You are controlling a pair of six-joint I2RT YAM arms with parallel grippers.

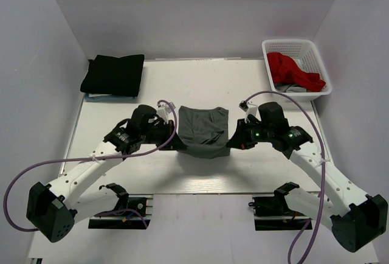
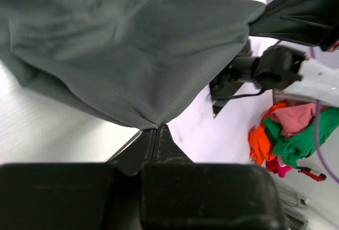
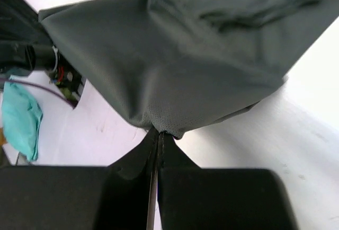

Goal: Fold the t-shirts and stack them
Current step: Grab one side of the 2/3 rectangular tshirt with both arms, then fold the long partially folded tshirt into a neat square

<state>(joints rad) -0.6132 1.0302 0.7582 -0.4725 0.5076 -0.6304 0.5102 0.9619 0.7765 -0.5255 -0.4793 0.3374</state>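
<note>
**Dark grey t-shirt pinched at both near corners, centre of the desk**

You will find the dark grey t-shirt (image 1: 203, 131) at the centre of the desk (image 1: 182, 81), its far part lying flat and its near edge stretched between the two arms. The left end effector (image 2: 157, 130) is pressed together on the cloth at the near left corner. The right end effector (image 3: 160, 134) is likewise clamped on the near right corner. The black t-shirt (image 1: 113, 74) lies folded at the desk's far left corner. At the desk's far right corner, the red t-shirt (image 1: 295, 71) sits crumpled inside the white mesh basket (image 1: 292, 45).
</note>
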